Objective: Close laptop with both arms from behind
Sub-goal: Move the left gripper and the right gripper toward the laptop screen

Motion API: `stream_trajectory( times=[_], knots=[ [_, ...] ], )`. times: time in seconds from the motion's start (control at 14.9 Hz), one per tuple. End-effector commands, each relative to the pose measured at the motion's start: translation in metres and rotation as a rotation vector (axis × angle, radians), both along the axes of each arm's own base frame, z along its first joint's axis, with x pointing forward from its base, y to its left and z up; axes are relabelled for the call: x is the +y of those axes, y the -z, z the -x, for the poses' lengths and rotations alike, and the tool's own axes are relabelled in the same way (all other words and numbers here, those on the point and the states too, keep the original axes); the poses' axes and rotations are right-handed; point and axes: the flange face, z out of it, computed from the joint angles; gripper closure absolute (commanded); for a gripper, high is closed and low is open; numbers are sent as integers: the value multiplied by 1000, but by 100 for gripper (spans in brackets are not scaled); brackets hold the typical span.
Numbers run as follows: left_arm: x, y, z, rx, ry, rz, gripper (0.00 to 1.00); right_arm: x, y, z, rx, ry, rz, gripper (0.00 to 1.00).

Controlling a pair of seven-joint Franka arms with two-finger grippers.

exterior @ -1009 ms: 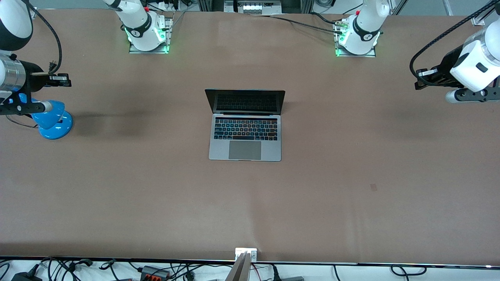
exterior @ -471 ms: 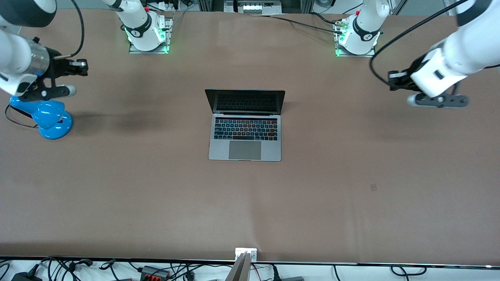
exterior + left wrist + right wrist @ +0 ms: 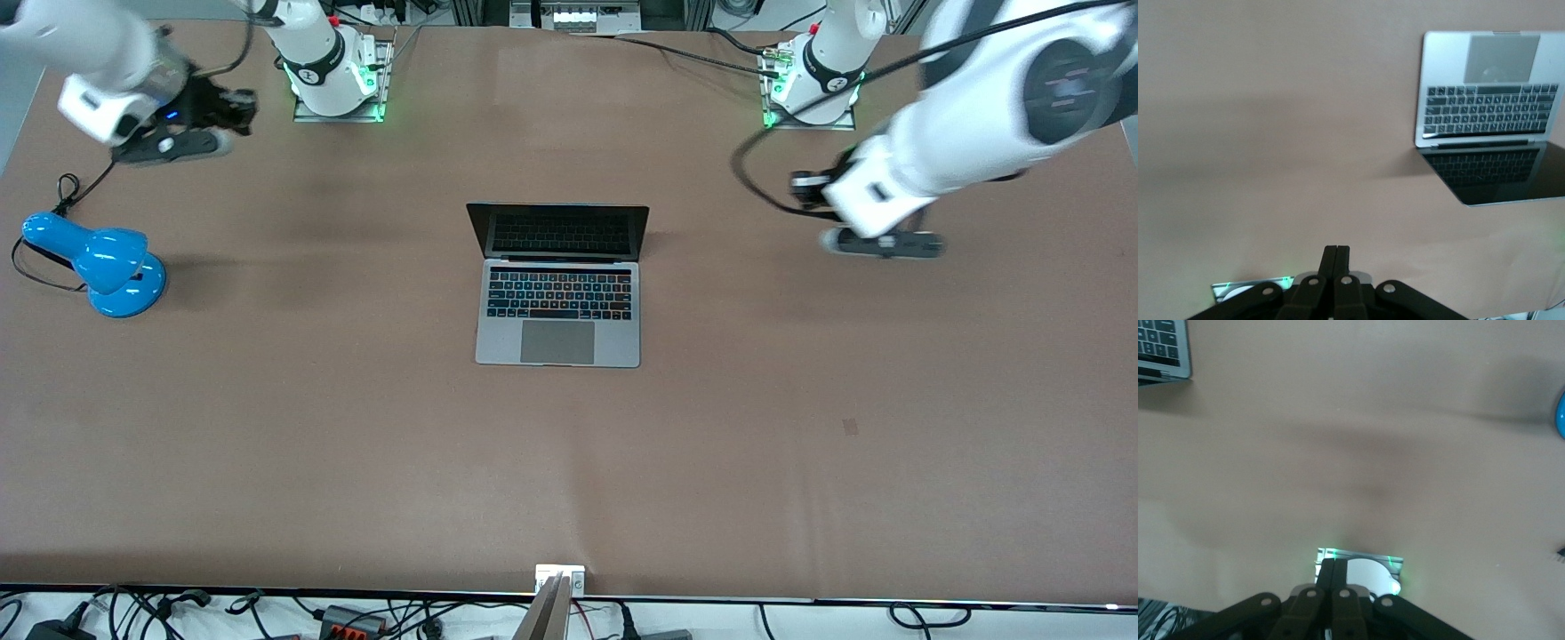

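The laptop (image 3: pixel 557 302) lies open in the middle of the table, its dark screen upright and its keyboard and trackpad showing. My left gripper (image 3: pixel 807 190) is shut and empty, over bare table between the laptop and the left arm's end. My right gripper (image 3: pixel 233 105) is shut and empty, over the table beside the right arm's base. The left wrist view shows most of the laptop (image 3: pixel 1488 113) far from the shut left gripper (image 3: pixel 1336 257). The right wrist view shows only a corner of the laptop (image 3: pixel 1161 350), with the shut right gripper (image 3: pixel 1335 570).
A blue desk lamp (image 3: pixel 100 262) with a black cord stands near the right arm's end of the table; its edge shows in the right wrist view (image 3: pixel 1561 417). The arms' green-lit bases (image 3: pixel 338 84) (image 3: pixel 811 89) stand along the table's edge farthest from the front camera.
Both arms have swung in toward the middle. The left gripper has moved toward the laptop. The right gripper has moved off the lamp toward its base. The laptop has not moved.
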Motion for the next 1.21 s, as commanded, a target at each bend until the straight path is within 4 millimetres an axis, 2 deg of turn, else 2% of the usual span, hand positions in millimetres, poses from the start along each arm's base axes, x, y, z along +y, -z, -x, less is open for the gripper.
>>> stream_trajectory(
  times=[0.0, 0.13, 0.2, 0.34, 0.47, 0.54, 0.61, 0.67, 0.74, 0.81, 1.01, 1.14],
  knots=[
    [-31, 28, 20, 39, 37, 14, 100, 25, 9, 4, -31, -7, -7, 100],
    [-34, 31, 19, 38, 22, 48, 100, 45, 13, 8, -15, -22, -39, 100],
    [-41, 33, 20, 41, 15, 80, 100, 50, 16, 9, -10, -15, -46, 100],
    [-64, 42, 26, 23, 46, 95, 100, 73, 24, 12, 8, -24, -60, 100],
    [-69, 62, 30, 14, 43, 100, 100, 93, 31, 23, 46, -29, -83, 100],
    [-85, 78, 41, 0, 62, 103, 100, 107, 33, 31, 59, -33, -83, 100],
    [-89, 95, 46, -14, 60, 104, 100, 122, 35, 37, 59, -35, -72, 100],
    [-89, 102, 48, -15, 60, 103, 100, 141, 41, 45, 67, -38, -58, 100],
    [-89, 104, 51, -10, 64, 99, 100, 161, 44, 51, 47, -36, -58, 100],
    [-96, 108, 62, 3, 84, 93, 100, 175, 49, 55, 37, -26, -48, 100],
    [-99, 110, 71, 9, 94, 86, 100, 193, 61, 58, 31, -33, -41, 100],
    [-102, 106, 79, 6, 94, 89, 100, 216, 71, 65, 11, -6, -29, 100]
  ],
)
